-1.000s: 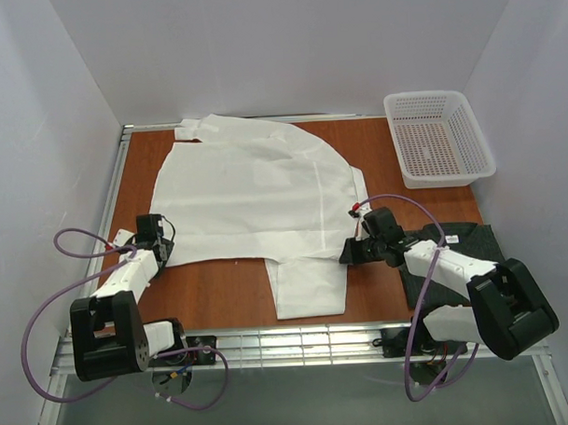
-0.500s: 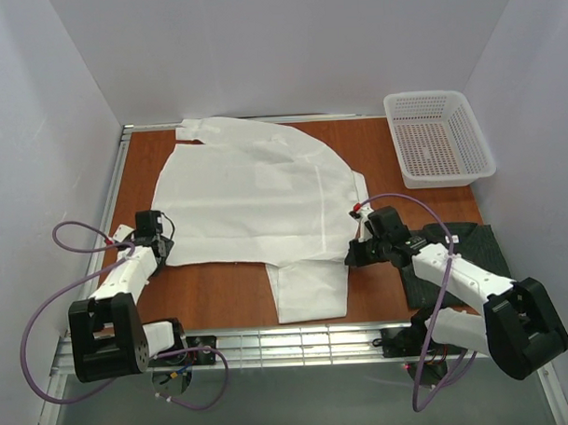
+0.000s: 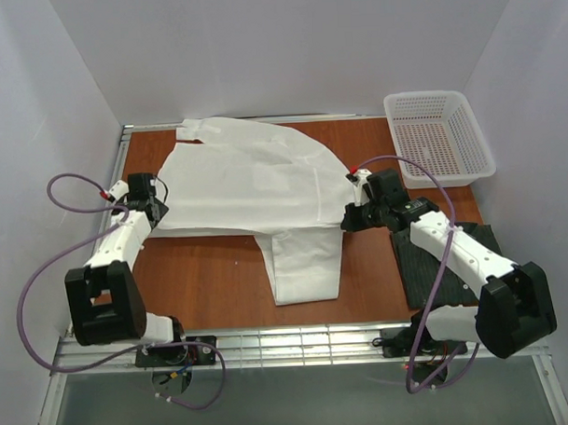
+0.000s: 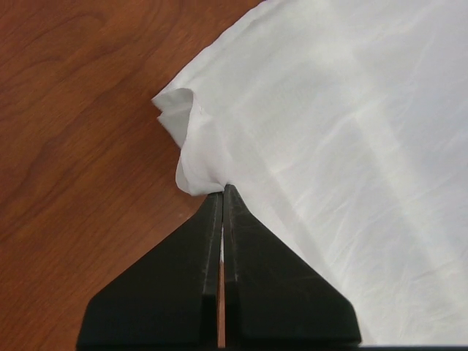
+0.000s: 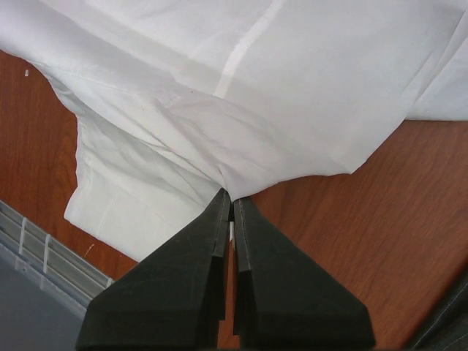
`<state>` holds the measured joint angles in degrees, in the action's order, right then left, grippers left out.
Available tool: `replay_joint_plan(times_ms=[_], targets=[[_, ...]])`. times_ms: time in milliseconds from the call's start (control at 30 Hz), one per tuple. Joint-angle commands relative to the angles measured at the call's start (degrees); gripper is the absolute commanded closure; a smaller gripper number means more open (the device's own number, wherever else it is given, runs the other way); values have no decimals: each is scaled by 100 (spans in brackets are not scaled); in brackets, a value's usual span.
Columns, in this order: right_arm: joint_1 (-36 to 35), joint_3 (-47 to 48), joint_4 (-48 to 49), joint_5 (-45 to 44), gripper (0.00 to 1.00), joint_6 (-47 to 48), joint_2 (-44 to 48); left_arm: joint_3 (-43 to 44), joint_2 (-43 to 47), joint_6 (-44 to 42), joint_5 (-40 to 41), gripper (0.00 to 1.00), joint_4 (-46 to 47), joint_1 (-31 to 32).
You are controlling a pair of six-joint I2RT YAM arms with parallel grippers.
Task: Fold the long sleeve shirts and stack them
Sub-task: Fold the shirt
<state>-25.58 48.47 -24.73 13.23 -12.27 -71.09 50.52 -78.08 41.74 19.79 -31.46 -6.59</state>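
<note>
Clamped jaws drew white shirt [image 3: 255, 181] back; dark shirt [image 3: 419, 278] partly hidden.

Robot lab test cell, plain white walls [image 3: 287, 44] boxing in a wooden table [image 3: 221, 289]; metal rail [image 3: 298, 341], purple cables [image 3: 22, 320]

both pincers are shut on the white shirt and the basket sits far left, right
No: the top external view shows the basket at the far right. The left pincer and right pincer are indeed shut on the white shirt.
</note>
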Motion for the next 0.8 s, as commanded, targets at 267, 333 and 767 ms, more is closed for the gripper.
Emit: replay_joint_plan(times_ms=[267, 333, 767], targets=[[177, 752, -295, -286, 99, 120, -1213, 1091, -1815, -500, -283, 100, 246, -27], [194, 839, -295, -330, 99, 111, -1406, 1153, -1938, -491, -300, 99, 272, -35], [256, 1480, -278, -821, 77, 67, -2084, 1504, -2334, -359, -432, 55, 395, -27]])
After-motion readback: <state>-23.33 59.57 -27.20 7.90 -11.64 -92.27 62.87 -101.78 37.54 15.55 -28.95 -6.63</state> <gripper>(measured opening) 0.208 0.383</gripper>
